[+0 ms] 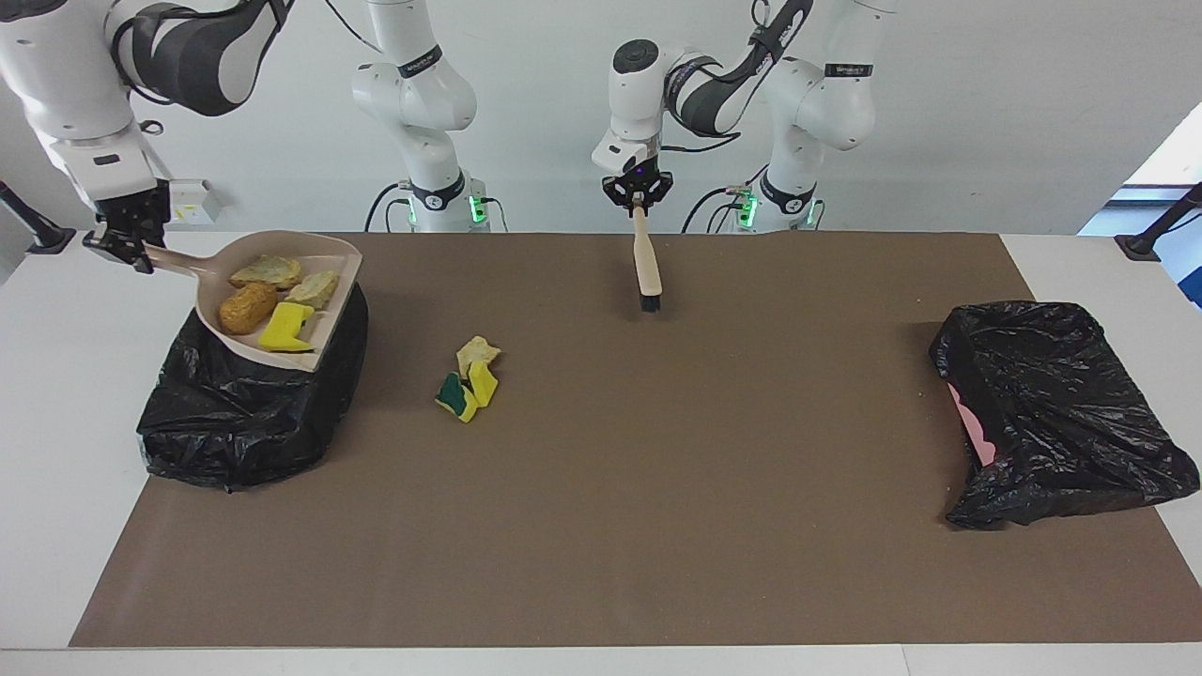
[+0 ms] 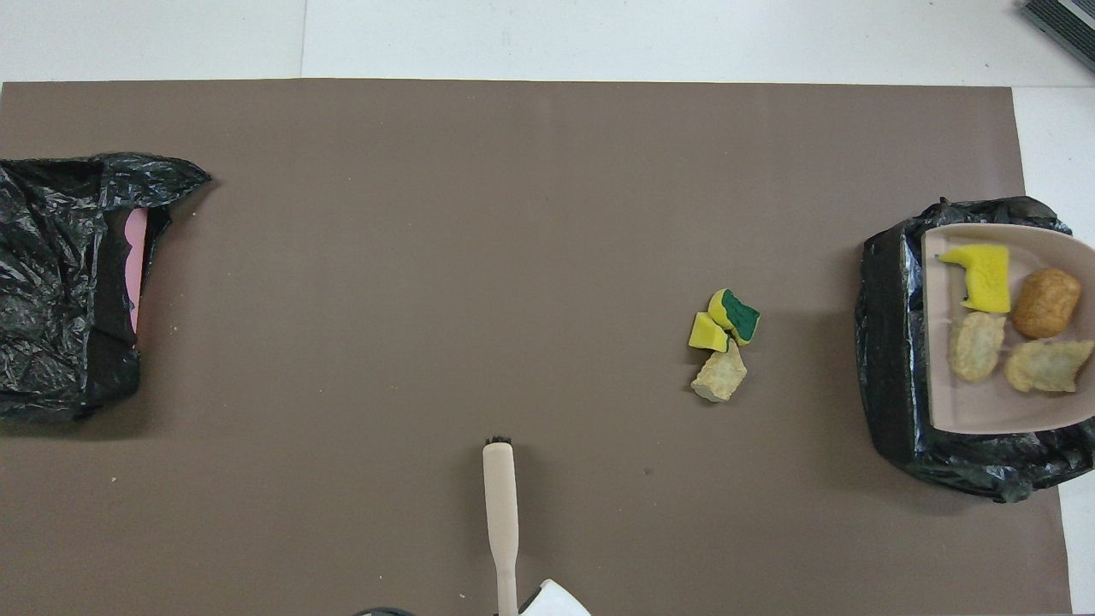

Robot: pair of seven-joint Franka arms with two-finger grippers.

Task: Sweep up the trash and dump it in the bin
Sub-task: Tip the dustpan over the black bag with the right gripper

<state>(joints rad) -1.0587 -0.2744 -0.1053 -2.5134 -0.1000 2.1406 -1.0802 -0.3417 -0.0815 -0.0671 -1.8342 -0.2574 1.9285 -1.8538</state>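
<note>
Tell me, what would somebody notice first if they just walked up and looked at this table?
Probably the beige dustpan, loaded with four scraps and held by the right gripper over the black-bagged bin at the right arm's end of the table. Next, the three leftover scraps lying together on the brown mat beside that bin. The left gripper holds the brush hanging bristles down.
</note>
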